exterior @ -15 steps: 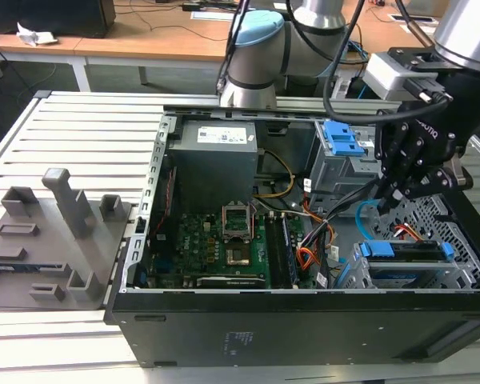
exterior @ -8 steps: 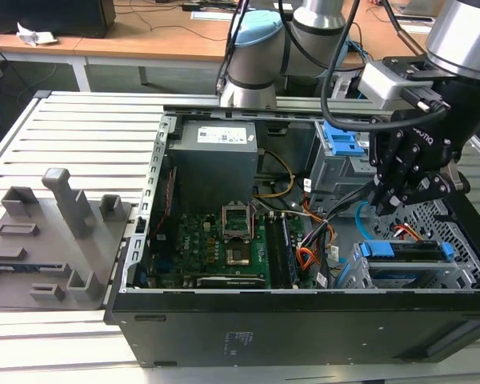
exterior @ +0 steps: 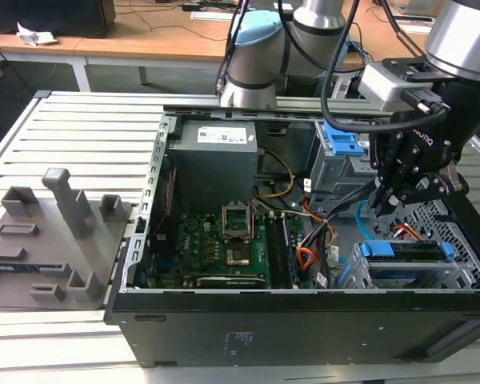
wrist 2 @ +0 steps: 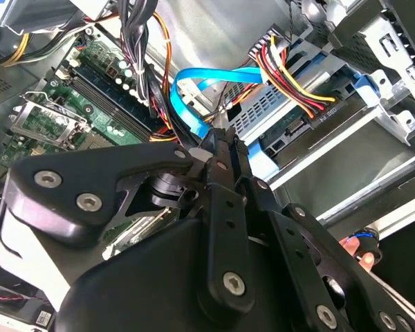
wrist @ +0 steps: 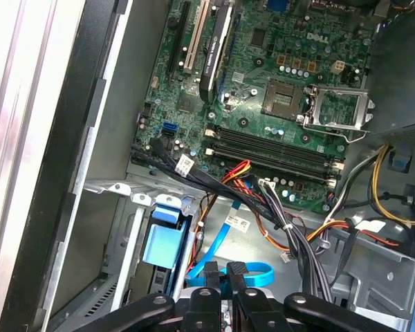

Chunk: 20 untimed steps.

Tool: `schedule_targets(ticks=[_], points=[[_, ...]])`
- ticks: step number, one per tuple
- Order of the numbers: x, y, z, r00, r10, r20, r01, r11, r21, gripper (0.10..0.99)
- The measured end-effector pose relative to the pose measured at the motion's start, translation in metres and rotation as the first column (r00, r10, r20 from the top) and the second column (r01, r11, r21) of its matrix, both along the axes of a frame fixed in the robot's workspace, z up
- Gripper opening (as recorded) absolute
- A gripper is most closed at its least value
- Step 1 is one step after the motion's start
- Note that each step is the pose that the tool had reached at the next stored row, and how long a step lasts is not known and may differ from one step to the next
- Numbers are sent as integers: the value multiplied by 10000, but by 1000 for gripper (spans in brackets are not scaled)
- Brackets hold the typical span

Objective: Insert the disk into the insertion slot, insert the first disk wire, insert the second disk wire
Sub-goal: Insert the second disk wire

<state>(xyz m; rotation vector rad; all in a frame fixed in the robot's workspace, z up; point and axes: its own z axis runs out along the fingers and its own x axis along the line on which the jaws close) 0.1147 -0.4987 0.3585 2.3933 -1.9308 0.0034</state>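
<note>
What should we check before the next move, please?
1. Silver rectangular hard drive in bright blue plastic frame seated in low perforated silver metal cage: ok.
2. Orange-red-black lead bundle plugged into the drive: ok.
3. Hand shut on thin light blue flat cable: ok.
4. Blue cable's plug in the drive: not ok, it is at the hand.
5. Plug's orientation within the hand: cannot tell.

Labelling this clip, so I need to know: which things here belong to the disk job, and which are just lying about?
Job: disk, insertion slot, first disk wire, second disk wire, gripper with fingers shut on that light blue wire.

Lying about: motherboard, power supply, taller grey cage with blue latches, grey fixture plate.
</note>
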Motion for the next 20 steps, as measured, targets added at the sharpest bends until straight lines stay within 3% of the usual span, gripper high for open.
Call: schedule_targets(ticks=[6,11,14,20], points=[[2,0,0,10000,0,0,0,10000,0,161],[146,0,-3,10000,0,-40,0,10000,1,161],[165,-1,-7,10000,-14,-45,14,10000,1,161],[179,-4,-28,9970,-777,-49,777,9970,-1,161]])
